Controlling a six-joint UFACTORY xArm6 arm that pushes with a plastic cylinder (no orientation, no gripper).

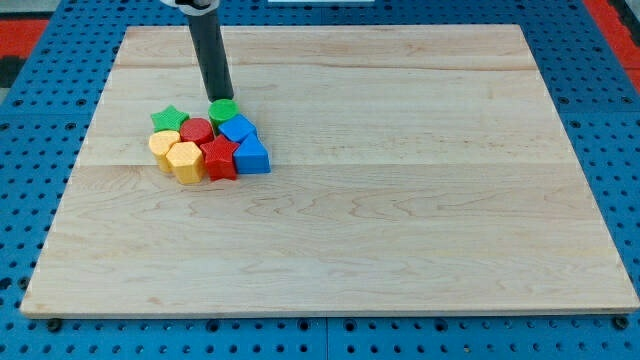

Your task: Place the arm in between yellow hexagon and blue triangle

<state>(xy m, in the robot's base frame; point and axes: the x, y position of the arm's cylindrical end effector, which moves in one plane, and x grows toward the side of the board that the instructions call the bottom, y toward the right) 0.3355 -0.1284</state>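
Right now my tip [222, 97] sits at the top edge of the block cluster, just above the green cylinder [223, 109] and seemingly touching or nearly touching its upper rim; the dark rod rises from there toward the view's top and leaves the frame. All the blocks are bunched tightly in the upper left part of the wooden desk [400, 200]. The yellow hexagon [185, 161] lies at the cluster's lower left, with a second yellow block [163, 146], its shape unclear to me, touching it on the view's left. The blue triangle [252, 156] is at the cluster's lower right, with another blue block [239, 127] just above it. Between the hexagon and the triangle sits a red star [219, 158], touching both, and a red cylinder [197, 131] lies just above it. A green star [167, 119] marks the cluster's upper left corner. My tip is therefore on the far side of the cluster from the hexagon-triangle gap. This rod carries no jaws, so I have no grip state to tell.
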